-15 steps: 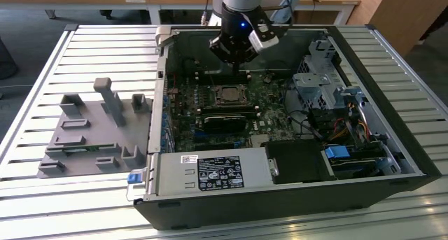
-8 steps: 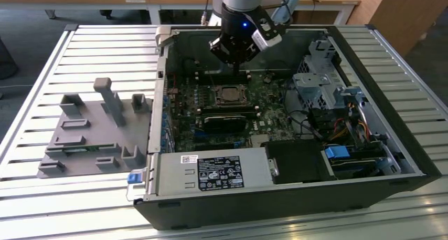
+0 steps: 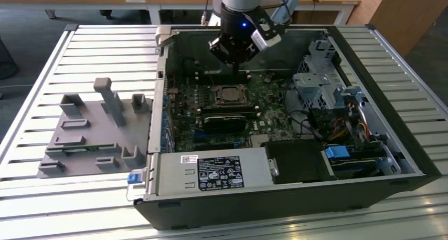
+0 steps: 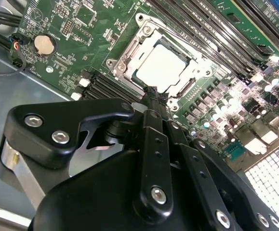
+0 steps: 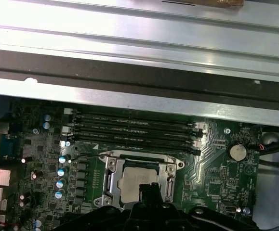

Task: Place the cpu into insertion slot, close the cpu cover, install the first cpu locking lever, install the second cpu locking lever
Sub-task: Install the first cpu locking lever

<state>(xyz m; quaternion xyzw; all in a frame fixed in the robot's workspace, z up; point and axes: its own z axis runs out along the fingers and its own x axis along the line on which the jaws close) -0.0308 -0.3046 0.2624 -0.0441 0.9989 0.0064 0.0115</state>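
Note:
The cpu [image 4: 163, 65] lies flat in the insertion slot [image 4: 135, 76], its dull silver top showing through the window of the cpu cover [image 4: 122, 61]. The cover lies down flat around the chip. In the first wrist view the cpu [image 5: 135, 179] sits inside the silver cover frame [image 5: 109, 180], and a thin metal lever [image 5: 88, 156] sticks out from one corner of the frame. My gripper [image 4: 153, 94] hangs just above the socket's edge, shut, with nothing in it. In the exterior view the gripper [image 3: 234, 68] hovers over the far side of the socket [image 3: 230, 95].
Several memory slots [image 5: 129, 127] run beside the socket. A coin cell [image 4: 44, 44] sits on the green board. The open case holds a power supply [image 3: 217, 171] at the front and a drive cage [image 3: 318, 87] on the exterior view's right. A grey fixture [image 3: 91, 135] lies on the slatted table.

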